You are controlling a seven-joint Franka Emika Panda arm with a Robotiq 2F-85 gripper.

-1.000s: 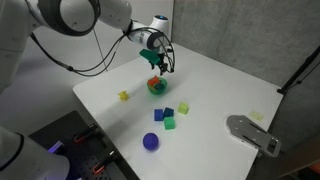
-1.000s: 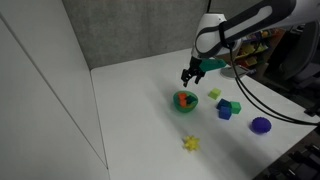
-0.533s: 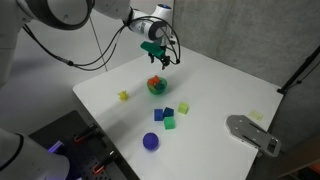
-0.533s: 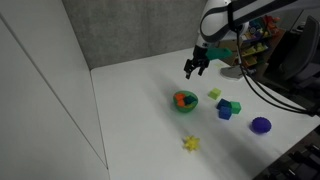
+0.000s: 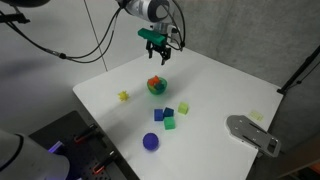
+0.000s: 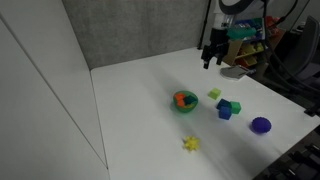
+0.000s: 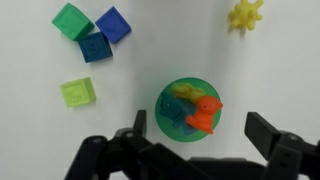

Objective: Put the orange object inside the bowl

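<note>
The small green bowl [image 7: 190,112] stands on the white table, in both exterior views [image 5: 156,86] [image 6: 185,101]. The orange object [image 7: 206,113] lies inside the bowl, next to a yellow piece and a blue piece. It shows as an orange-red spot in the bowl in both exterior views [image 5: 154,83] [image 6: 181,98]. My gripper [image 7: 205,135] is open and empty. It hangs well above the table, over the bowl in the wrist view, and it is high up in both exterior views [image 5: 155,48] [image 6: 211,55].
Loose toys lie on the table: a purple ball [image 5: 150,142], green [image 5: 170,123] and blue [image 5: 160,114] blocks, a light green block [image 7: 77,93], and a yellow spiky piece [image 7: 244,15]. A grey device [image 5: 252,133] lies near the table's edge.
The open gripper has risen from just above the bowl to well above it. The orange object stays in the bowl.
</note>
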